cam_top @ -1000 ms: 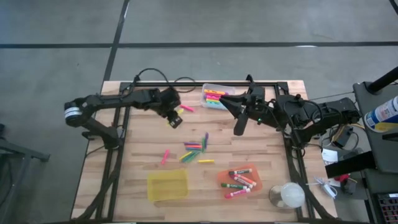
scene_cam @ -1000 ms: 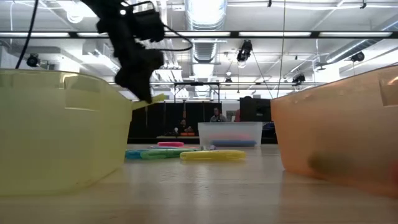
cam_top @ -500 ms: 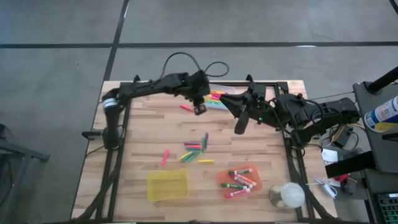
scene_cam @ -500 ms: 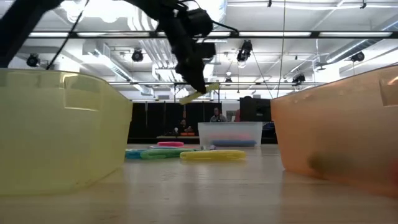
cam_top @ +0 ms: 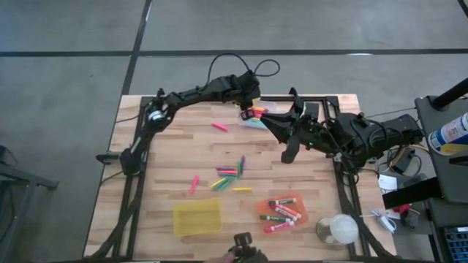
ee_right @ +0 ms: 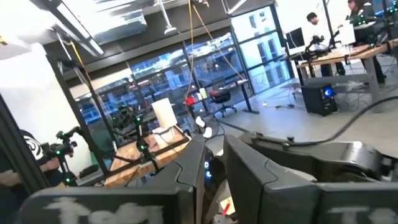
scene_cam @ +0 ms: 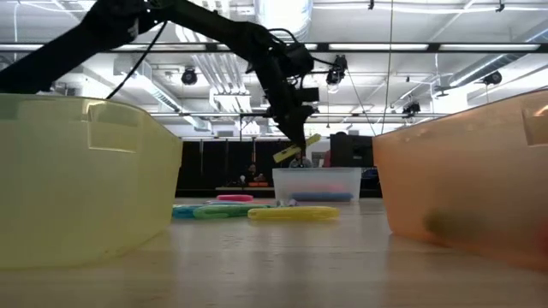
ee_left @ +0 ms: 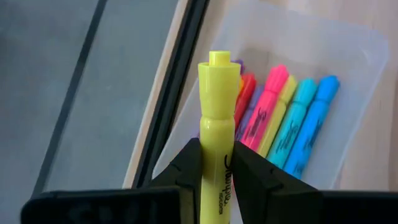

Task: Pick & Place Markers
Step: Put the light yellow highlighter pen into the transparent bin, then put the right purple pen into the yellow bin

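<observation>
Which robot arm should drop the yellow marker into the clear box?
The left. Its left gripper already pinches the yellow highlighter right above the clear bin, where other markers lie. The right gripper hangs beside the bin with nothing between its fingers.

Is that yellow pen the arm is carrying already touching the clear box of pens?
Apart. The low view shows the yellow highlighter, pinched in the left gripper, hanging clear above the clear bin.
</observation>
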